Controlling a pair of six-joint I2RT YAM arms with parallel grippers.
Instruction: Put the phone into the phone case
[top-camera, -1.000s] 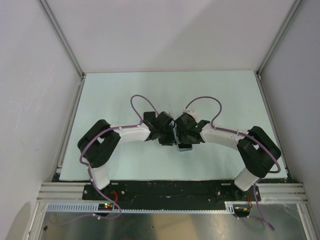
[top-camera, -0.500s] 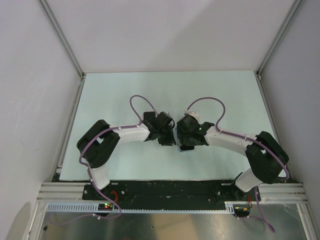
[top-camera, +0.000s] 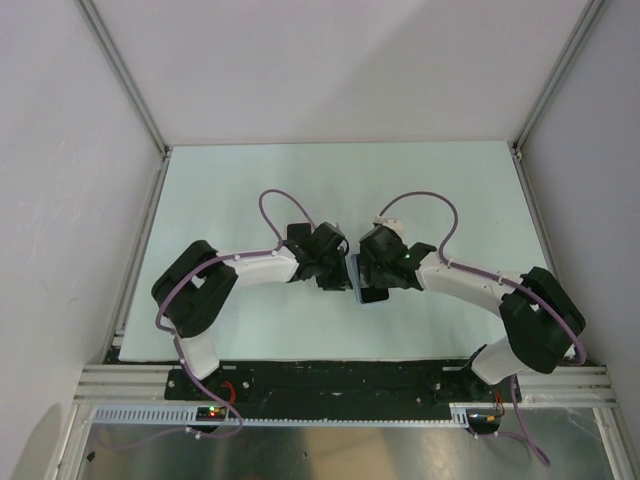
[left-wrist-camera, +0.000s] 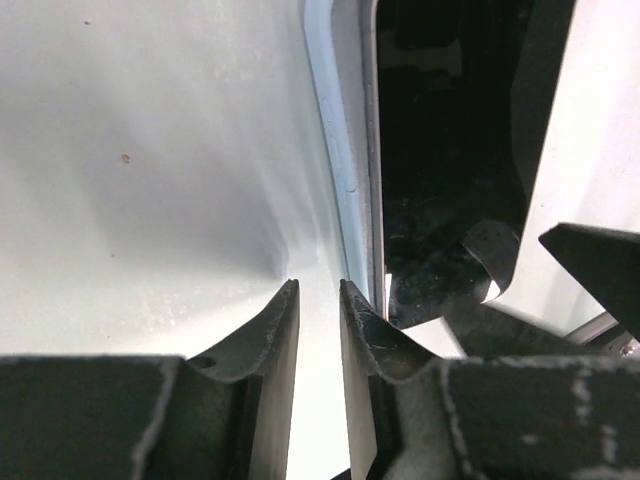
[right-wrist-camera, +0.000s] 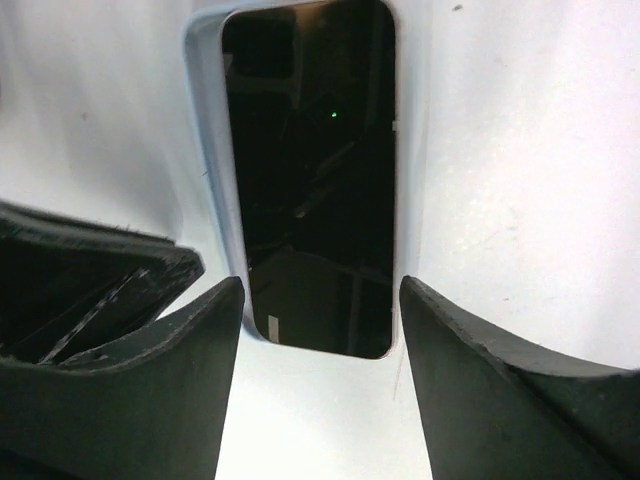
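The black phone (right-wrist-camera: 310, 180) lies face up on the light-blue phone case (right-wrist-camera: 204, 150), whose rim shows along the phone's left side and far end. In the top view the phone (top-camera: 373, 294) pokes out below the two grippers. My right gripper (right-wrist-camera: 322, 300) is open, low over the phone's near end, one finger on each side, gripping nothing. My left gripper (left-wrist-camera: 318, 300) is all but shut and empty, with only a narrow slit between its fingers. It sits on the table against the case's left edge (left-wrist-camera: 335, 150), beside the phone (left-wrist-camera: 440, 150).
The pale green mat (top-camera: 250, 190) covers the table. White walls with aluminium rails (top-camera: 140, 230) close in the left, right and back. The left gripper's fingers (right-wrist-camera: 90, 280) sit close to the right gripper's left finger.
The right arm has swung its elbow outward to the right and its gripper has turned and shifted a little over the phone. The left gripper has barely moved.
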